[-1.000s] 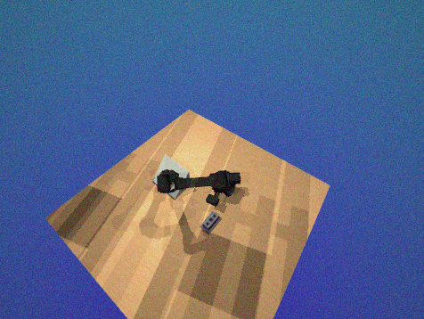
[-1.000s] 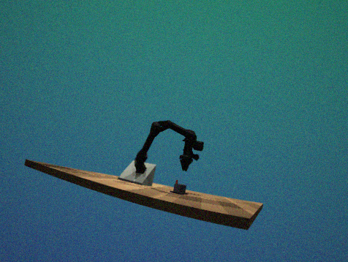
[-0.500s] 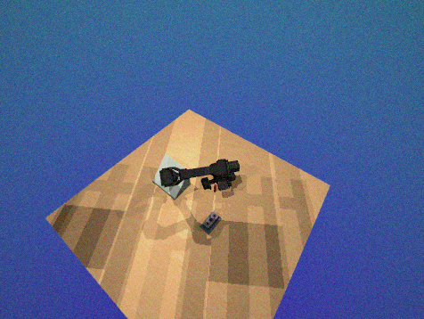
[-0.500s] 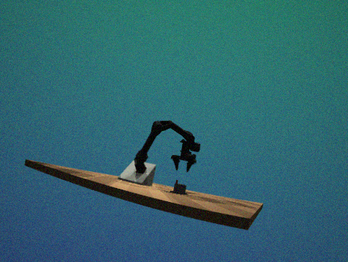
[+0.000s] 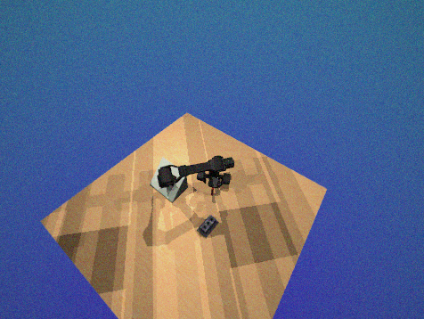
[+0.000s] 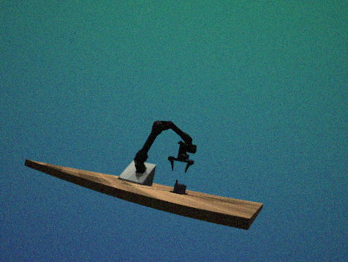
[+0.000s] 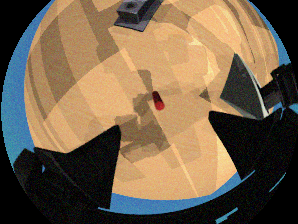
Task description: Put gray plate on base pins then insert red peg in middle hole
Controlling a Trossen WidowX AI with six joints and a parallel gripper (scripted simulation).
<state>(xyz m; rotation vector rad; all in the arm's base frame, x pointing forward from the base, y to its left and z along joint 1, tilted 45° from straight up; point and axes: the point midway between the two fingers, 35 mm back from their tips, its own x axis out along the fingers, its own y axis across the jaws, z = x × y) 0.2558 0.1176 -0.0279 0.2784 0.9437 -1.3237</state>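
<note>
Gray plate (image 5: pixel 207 229) (image 7: pixel 129 13) sits over its dark base (image 5: pixel 200 233) (image 6: pixel 180 189) (image 7: pixel 141 25) on the wooden tabletop (image 5: pixel 169 285) (image 6: pixel 212 205) (image 7: pixel 75 95), apparently lying flat, though the pictures are too coarse to confirm full seating on the pins. The exterior view does not separate plate from base.

Red peg (image 5: pixel 212 191) (image 6: pixel 177 181) (image 7: pixel 158 100) stands apart from the pair, seemingly upright. Above it hangs the gripper (image 5: pixel 214 186) (image 6: pixel 179 171) (image 7: pixel 166 123), fingers spread wide with nothing between them, as the peg shows beyond the fingertips in the wrist view.

The plate's placement looks finished, making the peg pickup the likely step in hand. The next move calls for centering the fingers around the peg, lowering them without tipping it, and closing. Lifting it, inserting it in the middle hole (image 5: pixel 208 224) and letting go remain to be done.

The count: one plate, one base, one red peg; one black arm (image 5: pixel 196 168) (image 6: pixel 148 143) (image 7: pixel 285 86), carrying one gripper with two fingers; one pale wedge-shaped stand (image 5: pixel 156 181) (image 6: pixel 128 173) (image 7: pixel 242 92) beneath the arm; and one tabletop. Three dark openings appear along the plate from above. Pins cannot be told apart, leaving the pair uncounted by sight.
</note>
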